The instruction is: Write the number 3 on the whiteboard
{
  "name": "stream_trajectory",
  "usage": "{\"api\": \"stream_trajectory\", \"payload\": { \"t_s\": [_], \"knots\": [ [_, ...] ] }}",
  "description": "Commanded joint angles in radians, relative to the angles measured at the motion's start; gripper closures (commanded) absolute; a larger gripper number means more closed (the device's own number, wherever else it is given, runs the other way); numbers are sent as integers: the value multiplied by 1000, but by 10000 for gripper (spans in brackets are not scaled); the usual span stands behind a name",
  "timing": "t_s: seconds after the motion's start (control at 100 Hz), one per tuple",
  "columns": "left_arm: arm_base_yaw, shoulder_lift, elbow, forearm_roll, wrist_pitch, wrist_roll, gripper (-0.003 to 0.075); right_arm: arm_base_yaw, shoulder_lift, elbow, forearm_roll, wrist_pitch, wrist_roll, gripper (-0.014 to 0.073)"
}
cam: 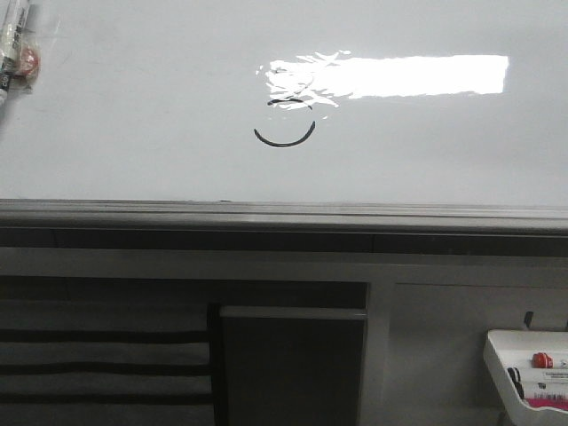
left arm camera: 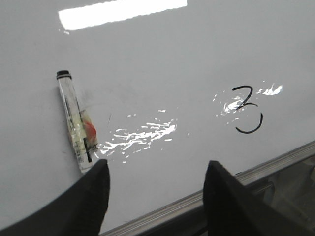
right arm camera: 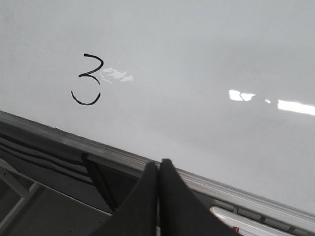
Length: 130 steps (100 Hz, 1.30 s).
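Right gripper [right arm camera: 158,169] closed, well apart from number 3 [right arm camera: 89,79].

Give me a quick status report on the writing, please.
Left gripper open, empty. Right gripper shut, empty. Number 3 written on whiteboard. Marker lying there.

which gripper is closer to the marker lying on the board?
Left. The left gripper, open, hangs just short of the marker. The right gripper, shut, is off the whiteboard rim; no marker in its view.

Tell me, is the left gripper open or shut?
Open: the left gripper shows two fingers wide apart above the whiteboard, holding nothing.
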Motion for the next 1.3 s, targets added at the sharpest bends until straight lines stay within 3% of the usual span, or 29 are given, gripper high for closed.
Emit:
{"api": "stream_trajectory", "payload": {
  "t_s": [0.0, 0.15, 0.27, 0.48, 0.63, 0.84, 1.07, 1.14, 1.29],
  "knots": [
    [3, 1, -6, -36, -93, -12, 433, -7, -4, -12, 3, -129, 0, 673],
    [3, 1, -4, -60, -90, -12, 631, -7, -4, -10, 3, -129, 0, 673],
    [3, 2, -4, -64, -90, -12, 740, -7, -4, -10, 3, -129, 0, 673],
    [3, 2, -4, -66, -92, -12, 739, -7, -4, -10, 3, -129, 0, 673],
    [18, -117, 14, -9, -114, -10, 739, -7, -4, -10, 3, -128, 0, 673],
    [85, -332, 167, -5, -280, -10, 739, -7, -4, -10, 3, -126, 0, 673],
    [101, -468, 351, -52, -349, -15, 739, -7, -4, -10, 3, -126, 0, 673],
    [103, -512, 392, 24, -356, -102, 739, -7, -4, -10, 3, -126, 0, 673],
    [103, -577, 443, 474, -356, -586, 739, -7, -4, -10, 3, -126, 0, 673]
  ]
}}
